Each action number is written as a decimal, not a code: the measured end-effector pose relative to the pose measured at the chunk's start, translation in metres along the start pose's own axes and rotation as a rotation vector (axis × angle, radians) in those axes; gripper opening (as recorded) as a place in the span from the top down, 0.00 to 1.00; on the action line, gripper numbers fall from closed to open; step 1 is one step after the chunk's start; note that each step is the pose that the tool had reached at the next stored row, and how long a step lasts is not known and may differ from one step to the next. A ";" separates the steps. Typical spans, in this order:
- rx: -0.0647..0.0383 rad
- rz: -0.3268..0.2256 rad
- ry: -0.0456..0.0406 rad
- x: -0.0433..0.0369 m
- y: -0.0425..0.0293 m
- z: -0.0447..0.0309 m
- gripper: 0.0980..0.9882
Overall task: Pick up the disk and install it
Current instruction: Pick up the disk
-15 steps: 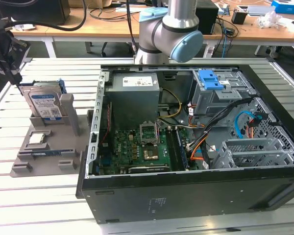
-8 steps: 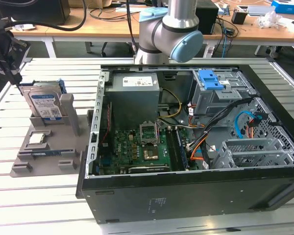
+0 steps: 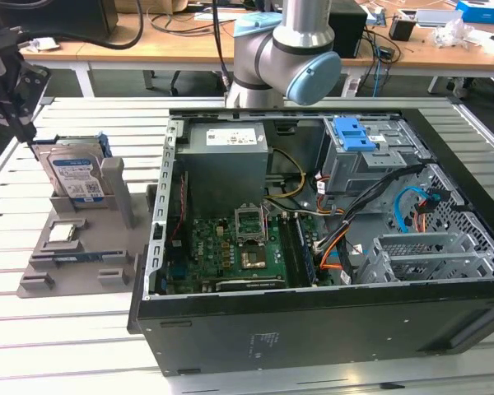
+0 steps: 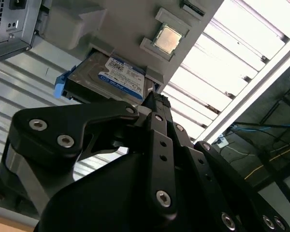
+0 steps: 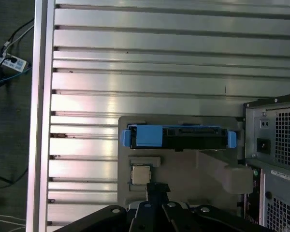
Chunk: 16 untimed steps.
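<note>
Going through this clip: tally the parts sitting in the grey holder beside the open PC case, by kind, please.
Disk: 1
Square chip: 1
Narrow circuit strip: 1
Total: 3

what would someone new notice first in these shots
The big black metal computer case, open and lying on its side, fills the middle of the exterior view, its green motherboard exposed. On that view's left, the flat silver disk with a blue-and-white label and blue bracket stands on edge in a grey plastic holder, the black gripper close beside it.
</note>
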State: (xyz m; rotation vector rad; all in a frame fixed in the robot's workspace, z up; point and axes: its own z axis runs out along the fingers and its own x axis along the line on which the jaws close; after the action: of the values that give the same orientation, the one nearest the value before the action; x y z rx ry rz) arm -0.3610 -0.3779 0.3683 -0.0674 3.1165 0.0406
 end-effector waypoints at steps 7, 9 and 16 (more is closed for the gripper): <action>-0.005 -0.185 0.0046 0.0000 0.0000 0.0000 0.99; -0.006 -0.222 0.0055 0.0000 0.0000 0.0001 0.99; -0.008 -0.322 0.0081 0.0000 0.0000 0.0000 0.99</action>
State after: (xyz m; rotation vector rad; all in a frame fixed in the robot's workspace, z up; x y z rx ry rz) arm -0.3610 -0.3779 0.3682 -0.5669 3.0696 0.0462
